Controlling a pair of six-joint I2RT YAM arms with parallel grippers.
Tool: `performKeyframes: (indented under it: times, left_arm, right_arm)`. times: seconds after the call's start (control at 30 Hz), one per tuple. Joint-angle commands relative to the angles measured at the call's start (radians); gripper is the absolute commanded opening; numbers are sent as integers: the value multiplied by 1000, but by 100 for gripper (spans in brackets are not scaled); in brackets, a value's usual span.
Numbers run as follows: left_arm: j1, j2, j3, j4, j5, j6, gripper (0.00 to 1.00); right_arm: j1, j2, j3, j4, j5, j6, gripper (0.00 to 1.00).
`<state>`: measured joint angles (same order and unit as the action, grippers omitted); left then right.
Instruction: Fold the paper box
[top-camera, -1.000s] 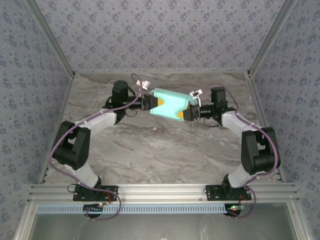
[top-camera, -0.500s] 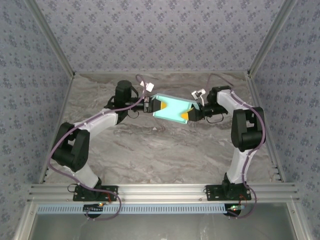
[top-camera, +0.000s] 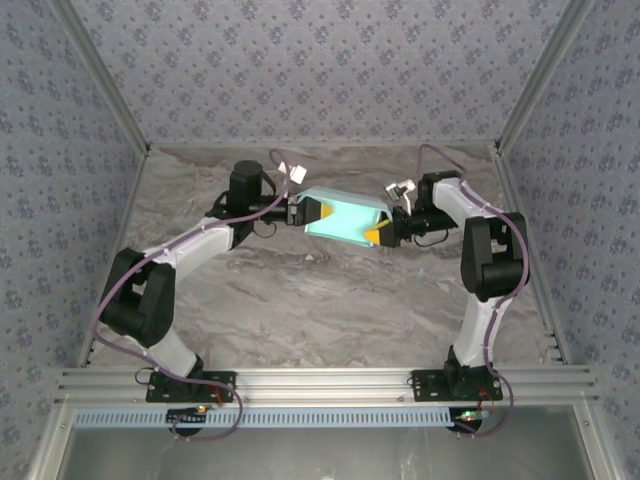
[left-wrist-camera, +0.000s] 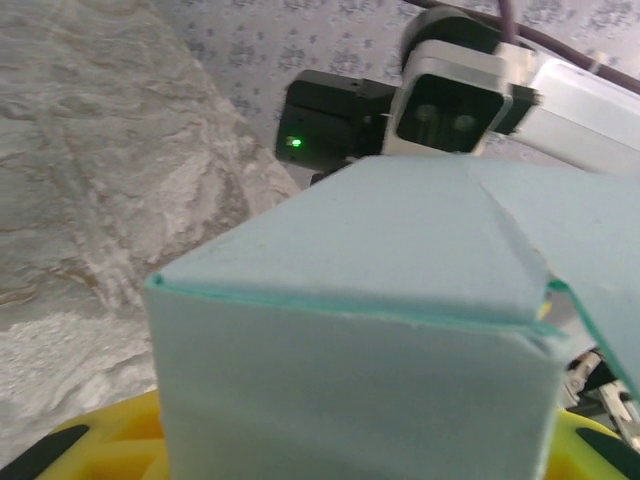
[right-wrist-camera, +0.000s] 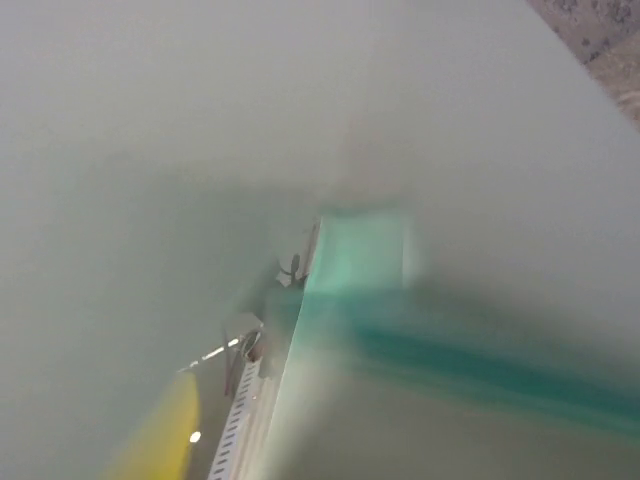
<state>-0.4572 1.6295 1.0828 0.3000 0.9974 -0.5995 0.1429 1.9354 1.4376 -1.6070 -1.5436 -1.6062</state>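
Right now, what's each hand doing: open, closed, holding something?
Left hand: closed on the paper box.
Right hand: at the box's other end; grip cannot be told.

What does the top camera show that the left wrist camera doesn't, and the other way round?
Top view: both arms whole above the marble table, with the left fingers on one end of the paper box and the right fingers at the other end. Left wrist view: the box's folded corner and crisp top edge up close, a yellow pad of the left fingers under it, and a green light on the right arm behind. Shared: the pale aqua box, the marble surface and the patterned wall.
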Motion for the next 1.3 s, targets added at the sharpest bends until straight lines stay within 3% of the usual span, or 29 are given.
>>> performKeyframes:
  times: [0.0,0.1,0.23,0.3,0.5,0.73,0.87,0.93,1.03,1.27]
  left_arm:
    - [11,-32,34,-128,-121,68,29]
    - [5,-71,41,-217,-217,112,29]
    - [0,-128,37,-290,-277,137,29]
    - [0,-149,39,-335,-306,151,29]
    - [18,-226,27,-430,-440,172,29]
    - [33,-348,15,-526,-692,176,29]
    - [35,-427,-23,-504,-775,181,29]
    - [34,-459,-39,-492,-807,188,29]
    - [34,-483,-48,-493,-830,210,29]
    - [34,-488,-46,-518,-827,225,29]
  right_arm:
    - [20,-11,54,-189,-151,-55,100]
    - [48,22,95,-190,-148,-102,100]
    - [69,-7,52,-189,-150,-462,100]
    - [67,-27,62,-189,-150,-543,100]
    - [31,-46,144,-191,-150,-625,100]
    - [-70,13,247,-191,-148,-639,100]
    - [-93,30,288,-190,-151,-652,100]
    - [-85,20,281,-190,-151,-760,100]
    - [-77,-6,211,-189,-152,-1109,100]
    - [-88,-48,237,140,-151,-1110,100]
